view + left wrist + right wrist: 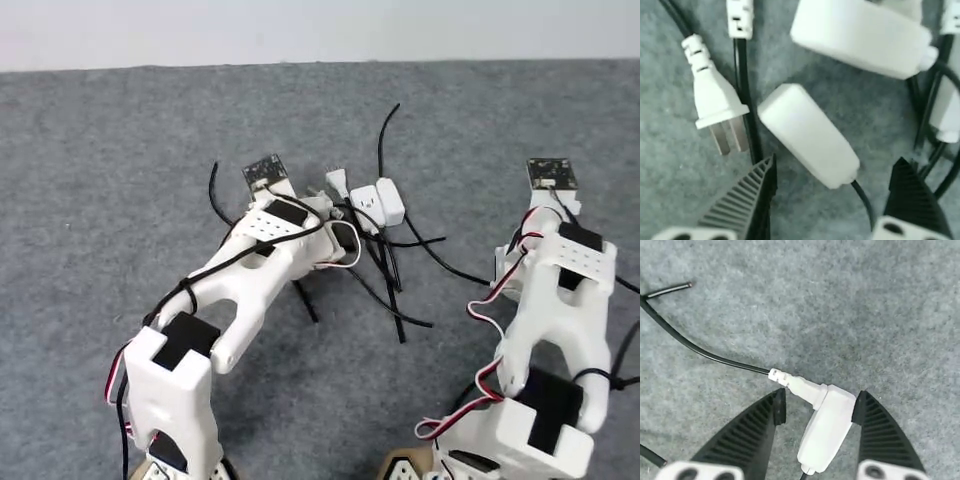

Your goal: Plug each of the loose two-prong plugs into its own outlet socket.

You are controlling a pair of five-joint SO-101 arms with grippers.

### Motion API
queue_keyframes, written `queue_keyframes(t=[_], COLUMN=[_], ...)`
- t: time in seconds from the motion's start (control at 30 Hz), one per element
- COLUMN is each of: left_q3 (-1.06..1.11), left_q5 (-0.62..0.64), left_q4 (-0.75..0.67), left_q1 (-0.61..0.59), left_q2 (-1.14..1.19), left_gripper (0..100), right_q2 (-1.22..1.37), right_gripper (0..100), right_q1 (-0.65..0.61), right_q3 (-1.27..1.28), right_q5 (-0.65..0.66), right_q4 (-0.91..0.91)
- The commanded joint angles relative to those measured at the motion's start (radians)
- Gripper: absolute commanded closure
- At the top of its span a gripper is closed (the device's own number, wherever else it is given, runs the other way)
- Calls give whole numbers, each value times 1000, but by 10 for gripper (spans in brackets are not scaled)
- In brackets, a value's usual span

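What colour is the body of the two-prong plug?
White; the two-prong plug shows best in the left wrist view.

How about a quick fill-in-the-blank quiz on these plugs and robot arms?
1. The loose plug lying near the left gripper shows ___ bare metal prongs.
2. The cords trailing over the table are ___ in colour.
3. The left gripper and the right gripper both have their jaws ___.

Missing words: two; black; open.
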Motion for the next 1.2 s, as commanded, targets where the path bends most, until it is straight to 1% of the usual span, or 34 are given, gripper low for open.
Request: queue_keyframes(t=[0.0,0.1,0.17,0.23,0.3,0.37,0.43,0.47,0.77,0.87,0.9,0.97,1.03,1.07,1.17], left_q3=[-31,-31,-30,-30,-30,-30,-28,-28,-28,-38,-42,-50,-51,-45,-44], left_q5=[-58,-83,-87,-89,-106,-196,-287,-305,-313,-373,-373,-305,-218,-184,-71], left_q4=[-75,-118,-140,-160,-178,-201,-212,-212,-212,-203,-193,-169,-158,-160,-155], left_q1=[6,5,5,6,9,9,12,12,5,-20,-34,-58,-71,-71,-69], left_q2=[-9,-9,-9,-9,-9,-9,-9,-9,-14,-32,-44,-74,-86,-87,-60], left_gripper=[655,661,702,788,895,989,977,975,974,973,971,969,931,894,739], right_q2=[1,1,1,1,1,1,1,1,1,2,2,2,2,2,2], right_gripper=[779,779,779,779,779,779,779,779,779,779,779,779,779,779,779], right_q1=[-7,-7,-5,-5,-5,-5,-5,-5,-5,-7,-7,-7,-7,-7,-10], right_q3=[-57,-55,-55,-55,-55,-55,-55,-55,-55,-54,-54,-54,-54,-54,-54], right_q5=[11,11,11,11,11,11,12,12,12,12,12,12,12,12,12], right_q4=[-16,-15,-15,-15,-15,-15,-15,-15,-15,-15,-15,-15,-15,-15,-15])
